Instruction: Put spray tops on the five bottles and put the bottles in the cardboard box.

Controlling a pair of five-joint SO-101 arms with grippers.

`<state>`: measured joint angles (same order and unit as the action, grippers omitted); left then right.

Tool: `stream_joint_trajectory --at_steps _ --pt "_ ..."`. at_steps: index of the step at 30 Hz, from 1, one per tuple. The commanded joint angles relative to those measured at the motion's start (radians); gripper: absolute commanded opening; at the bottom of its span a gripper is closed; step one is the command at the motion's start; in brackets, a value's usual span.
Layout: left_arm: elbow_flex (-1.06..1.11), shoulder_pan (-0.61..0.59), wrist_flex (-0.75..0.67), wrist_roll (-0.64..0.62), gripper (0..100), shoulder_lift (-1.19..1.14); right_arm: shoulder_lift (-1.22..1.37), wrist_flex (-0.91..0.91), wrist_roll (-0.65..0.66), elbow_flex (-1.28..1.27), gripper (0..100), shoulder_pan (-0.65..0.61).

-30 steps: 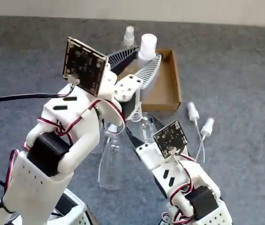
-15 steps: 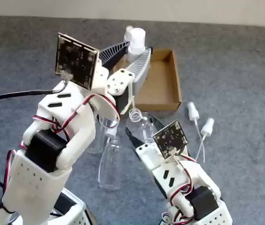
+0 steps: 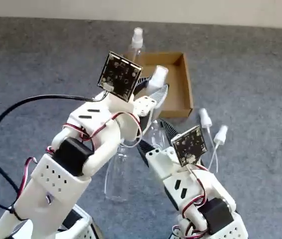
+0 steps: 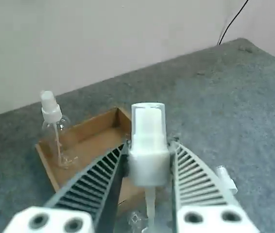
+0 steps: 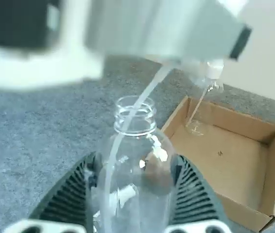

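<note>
A clear plastic bottle with a white spray top point(image 3: 116, 175) sits on the grey carpet point(image 3: 260, 69), close beside the left arm and nearer the arm bases than either gripper. Beyond the left gripper point(image 4: 149, 145), a clear bottle fitted with a white spray top point(image 4: 54, 127) stands upright in the far corner of the shallow brown cardboard box point(image 4: 91, 138). The left gripper's ribbed fingers are clamped on the collar of a white spray top with a thin dip tube point(image 4: 148, 127), held upright over the box's near edge. The tube hangs down toward the right gripper point(image 5: 135, 167), which sits just beneath and is closed around the body of an upright clear open-necked bottle point(image 5: 133, 145). In the right wrist view the tube runs into that bottle's mouth, while the white head is apart from the neck. The box lies just past both grippers. To the right of the right gripper, a loose white spray top point(image 3: 205, 118) and a second loose spray top point(image 3: 220, 134) lie on the carpet near the box's front corner, with their tubes trailing toward the arm bases.
</note>
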<state>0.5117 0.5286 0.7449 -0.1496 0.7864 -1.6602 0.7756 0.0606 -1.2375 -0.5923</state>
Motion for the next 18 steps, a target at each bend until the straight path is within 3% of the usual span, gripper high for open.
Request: stream_joint_trajectory --at_steps 1,10,14,18 --pt "0.010 0.008 -0.018 -0.008 1 0.048 -0.004 0.008 -0.012 0.081 0.5 0.044" --pt "0.137 0.008 -0.020 -0.008 2 0.234 -0.010 0.005 -0.018 0.079 0.5 0.081" --pt "0.148 0.015 -0.015 -0.008 10 0.265 -0.010 -0.042 -0.020 0.073 0.5 0.081" --pt "0.087 0.016 0.063 -0.005 12 0.265 -0.010 -0.056 -0.043 0.073 0.5 0.081"
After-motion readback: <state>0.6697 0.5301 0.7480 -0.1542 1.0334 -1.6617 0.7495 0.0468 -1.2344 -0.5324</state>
